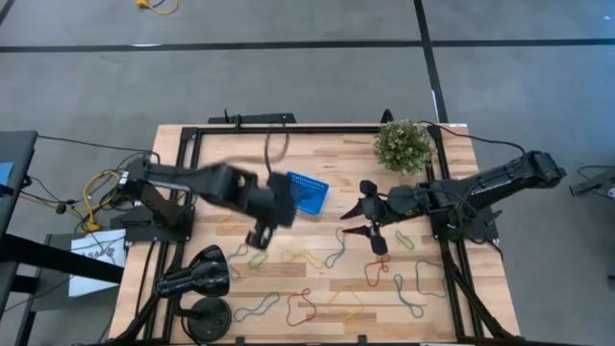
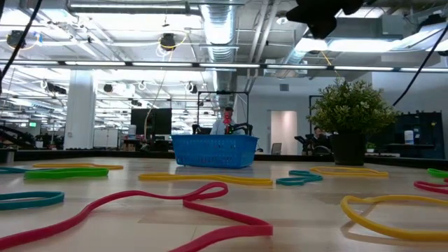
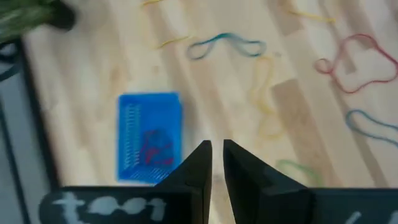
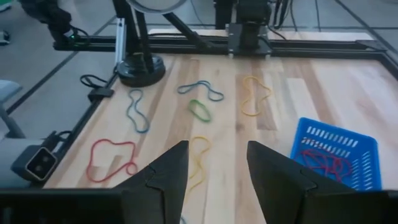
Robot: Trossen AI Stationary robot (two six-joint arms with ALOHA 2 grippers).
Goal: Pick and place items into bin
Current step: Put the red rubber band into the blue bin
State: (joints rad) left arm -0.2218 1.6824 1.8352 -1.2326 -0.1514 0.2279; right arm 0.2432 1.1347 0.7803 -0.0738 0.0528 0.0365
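Bin (image 1: pixel 308 192): bright blue mesh basket, sitting toward the far edge of the tabletop (image 1: pixel 317 312) near its middle, with red loops already lying inside it. Items: coloured loops lie across the near half of the tabletop, among them a red loop (image 1: pixel 302 306) by the near edge, a blue loop (image 1: pixel 420 291) toward the near right corner, and a yellow loop (image 1: pixel 355 302) between them. Left gripper (image 1: pixel 259 235): hovering just beside the bin's near-left side, jaws almost together with only a thin slit between them, and nothing visible in that slit. Right gripper (image 1: pixel 357 218): hanging just right of the bin, jaws spread, empty. Potted plant (image 1: pixel 404 144): far right corner, not part of the job. Step in hand, as you should read it: both arms sit empty near the bin, so the next pick is yours to choose. Send the left gripper to a loop on its own side, come down on a single strand clear of overlaps, pinch at a bend so the floppy band lifts clear, and release only once it hangs over the bin's opening.
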